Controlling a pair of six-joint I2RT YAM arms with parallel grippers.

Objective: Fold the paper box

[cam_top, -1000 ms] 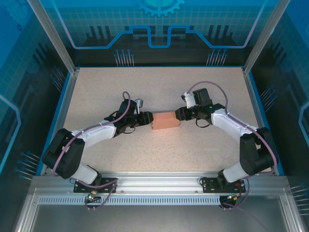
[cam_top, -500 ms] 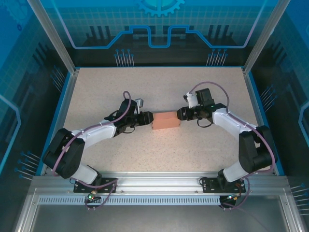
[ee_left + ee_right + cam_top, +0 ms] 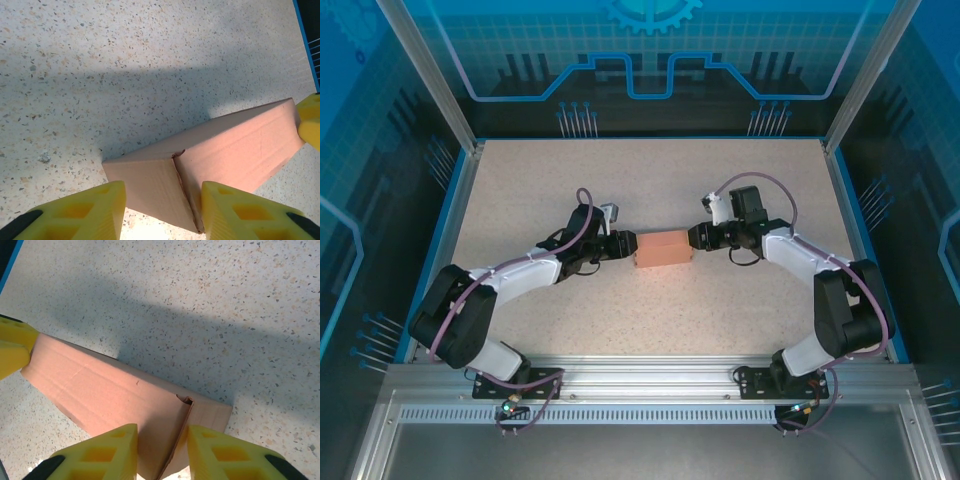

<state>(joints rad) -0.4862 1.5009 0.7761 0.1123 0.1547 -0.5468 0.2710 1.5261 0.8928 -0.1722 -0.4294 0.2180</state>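
Count: one paper box [image 3: 662, 249] between left end effector [image 3: 625, 246] and right end effector [image 3: 694, 238].

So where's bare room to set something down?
Bare speckled tabletop behind the salmon-pink card box up to the back edge, and in front toward the near edge. Crowded mid-table: left gripper and right gripper at its ends.

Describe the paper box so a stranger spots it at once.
On the speckled table, find where the left arm and right arm reach toward each other. The paper box lies between their jaws: a small salmon-pink card block, unlike the black-and-white arms.
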